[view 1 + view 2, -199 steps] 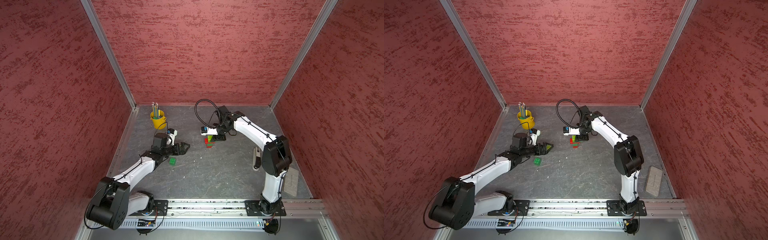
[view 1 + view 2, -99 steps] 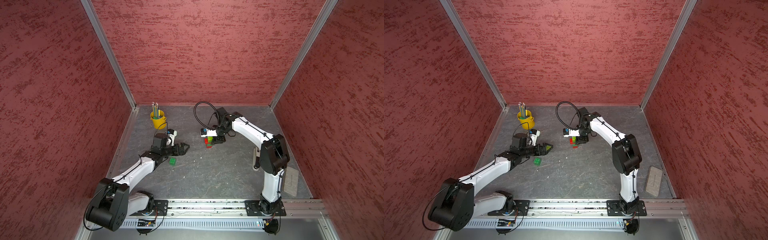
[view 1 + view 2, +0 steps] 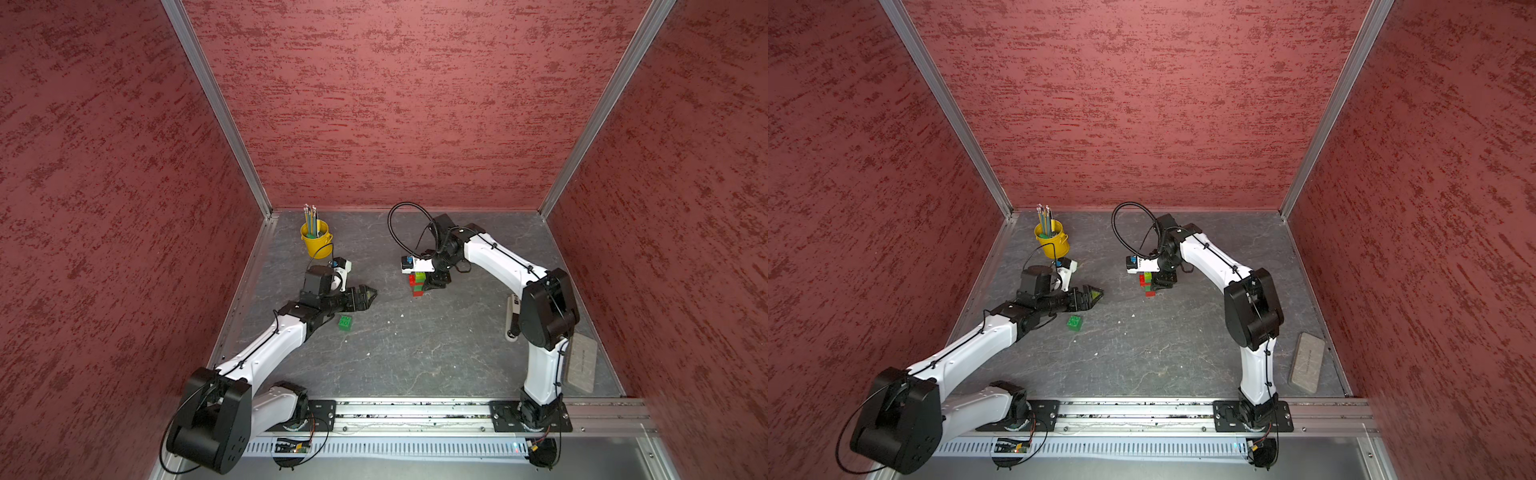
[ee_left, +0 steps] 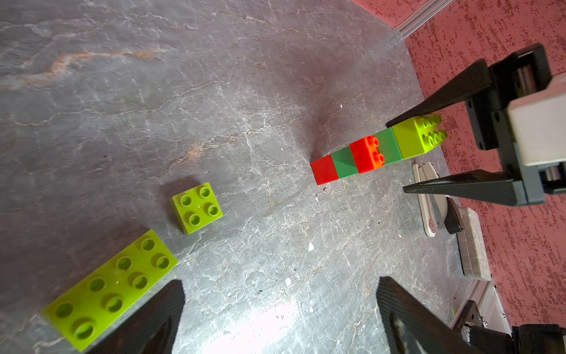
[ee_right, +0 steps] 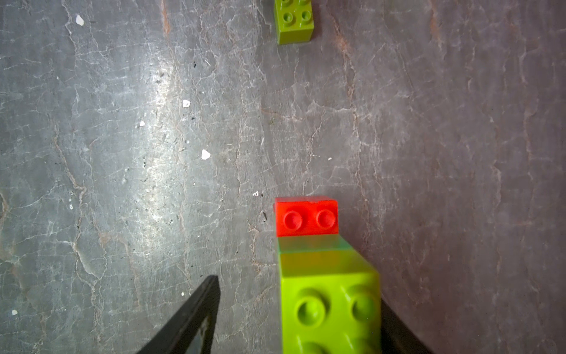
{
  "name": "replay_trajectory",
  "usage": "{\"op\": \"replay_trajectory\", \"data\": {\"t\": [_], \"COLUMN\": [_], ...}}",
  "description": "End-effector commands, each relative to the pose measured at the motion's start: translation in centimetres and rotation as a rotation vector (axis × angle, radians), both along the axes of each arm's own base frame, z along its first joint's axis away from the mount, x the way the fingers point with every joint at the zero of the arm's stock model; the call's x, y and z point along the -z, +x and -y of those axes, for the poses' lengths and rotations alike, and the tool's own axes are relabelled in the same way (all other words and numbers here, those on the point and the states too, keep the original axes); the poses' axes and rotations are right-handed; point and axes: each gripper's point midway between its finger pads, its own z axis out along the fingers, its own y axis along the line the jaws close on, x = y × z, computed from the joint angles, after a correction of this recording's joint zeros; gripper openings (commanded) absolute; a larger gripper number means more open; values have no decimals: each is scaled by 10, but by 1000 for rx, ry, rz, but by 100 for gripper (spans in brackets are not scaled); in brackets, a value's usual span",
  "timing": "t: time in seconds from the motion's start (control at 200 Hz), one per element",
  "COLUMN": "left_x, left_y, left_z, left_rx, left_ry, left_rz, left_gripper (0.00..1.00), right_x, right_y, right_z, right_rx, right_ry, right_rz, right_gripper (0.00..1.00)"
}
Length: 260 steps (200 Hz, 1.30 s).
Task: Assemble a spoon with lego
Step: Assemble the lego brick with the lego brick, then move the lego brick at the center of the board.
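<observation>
**Table** (image 3: 415,353): grey stone-look top that carries everything below.

**Left pincer** (image 3: 365,296): released, spread wide and empty. It hovers low over the loose bricks, probably waiting to pick the next one. Unchanged from a second ago.

**Right pincer** (image 4: 398,156): released. One finger stands clear of the spoon; whether the other touches its top brick cannot be told. A second ago it was clenched on that top brick, so the parting suggests the brick is now pressed home.

**Bucket** (image 3: 316,245): yellow, holding pencils, at the back and out of the way.

**Spoon** (image 4: 367,153): only the handle is built. It stands upright on the table between the right pincer's fingers, stacked red, green, red, green, lime. It is in the same spot as before.

**Long brick** (image 4: 110,291): lime, lying flat beside the left pincer, likely for the head.

**Dark green brick** (image 3: 345,322): loose, just beside the left arm.

**Small brick** (image 4: 197,208): lime, square, loose, between the long brick and the spoon.
</observation>
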Motion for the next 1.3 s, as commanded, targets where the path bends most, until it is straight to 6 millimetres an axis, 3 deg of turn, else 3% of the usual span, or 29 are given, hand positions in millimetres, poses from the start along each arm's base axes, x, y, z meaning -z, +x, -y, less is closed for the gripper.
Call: {"op": "replay_trajectory", "data": {"t": [0.0,0.326,0.596,0.827,0.977,1.017,1.122,1.298], "left_x": [-9,-10,-13,-10,10,15,25,41], "left_y": [-2,-21,-50,-70,-81,-83,-82,-71], "left_z": [-8,-28,-52,-58,-54,-52,-48,-43], "left_rx": [-25,-109,-229,-280,-261,-254,-227,-154], "left_ry": [29,100,187,230,291,313,354,462], "left_rz": [0,-106,-261,-382,-475,-489,-505,-486], "left_gripper": [100,100,99,91,88,88,86,83], "right_x": [-20,-43,-99,-145,-177,-193,-198,-170], "right_y": [10,19,25,24,26,24,30,30], "right_z": [-7,-7,-2,11,32,40,54,59], "right_rx": [-65,-42,49,380,606,684,865,876], "right_ry": [50,92,235,384,536,597,687,680], "right_rz": [91,160,277,230,296,320,270,188], "right_gripper": [74,80,84,97,99,99,99,98]}}
